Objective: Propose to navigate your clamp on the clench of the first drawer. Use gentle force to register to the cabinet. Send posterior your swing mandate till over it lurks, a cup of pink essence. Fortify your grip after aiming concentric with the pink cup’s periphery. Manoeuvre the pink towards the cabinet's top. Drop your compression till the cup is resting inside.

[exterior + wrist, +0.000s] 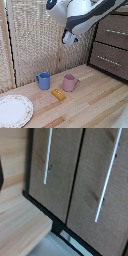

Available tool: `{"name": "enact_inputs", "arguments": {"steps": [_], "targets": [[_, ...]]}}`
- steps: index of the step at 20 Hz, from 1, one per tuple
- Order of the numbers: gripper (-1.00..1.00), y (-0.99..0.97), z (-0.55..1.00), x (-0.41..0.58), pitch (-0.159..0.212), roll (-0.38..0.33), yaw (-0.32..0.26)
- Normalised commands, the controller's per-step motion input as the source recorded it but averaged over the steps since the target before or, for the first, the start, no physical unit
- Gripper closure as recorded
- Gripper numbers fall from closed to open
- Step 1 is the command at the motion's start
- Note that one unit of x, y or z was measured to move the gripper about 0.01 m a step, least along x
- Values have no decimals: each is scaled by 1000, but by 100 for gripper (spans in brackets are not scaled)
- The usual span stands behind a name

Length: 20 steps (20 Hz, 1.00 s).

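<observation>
The clamp (70, 39) hangs in the air at the end of the white arm (80, 14), which enters from the top of the exterior view, high above the light wooden table (95, 102). Its blue-tipped fingers appear only as a small blurred cluster, so whether they are apart or together cannot be told; nothing is seen between them. The pink cup (70, 82) stands upright on the table, almost directly below the clamp and well apart from it, with open air between the two. Its loop handle points toward the exterior view's right. The blue mug (44, 80) stands upright just beside the pink cup, on the exterior view's left of it, its handle pointing toward the exterior view's left. A small orange block (59, 94) lies flat on the table near both cups, on the near side of them. A white plate (13, 111) with a patterned rim rests at the lower corner on the exterior view's left. The cabinet (111, 45) occupies the exterior view's right, with two drawer fronts showing, each carrying a thin silver bar handle; the clamp is near its edge but not touching it. A woven reed screen (35, 40) stands behind the table. The wrist view shows two brown cabinet (65, 183) drawer fronts with their silver handles (48, 155), next to the light wood surface.
</observation>
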Motion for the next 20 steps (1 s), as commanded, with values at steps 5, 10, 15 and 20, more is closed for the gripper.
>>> {"name": "enact_inputs", "arguments": {"steps": [5,10,15,20], "targets": [[-100,-193,163,-133,-137,-299,0],[-100,-452,-67,-157,-163,-130,-24],[-100,-476,-197,-179,-186,-30,-27],[-100,-511,-53,-7,-97,-129,18]]}}
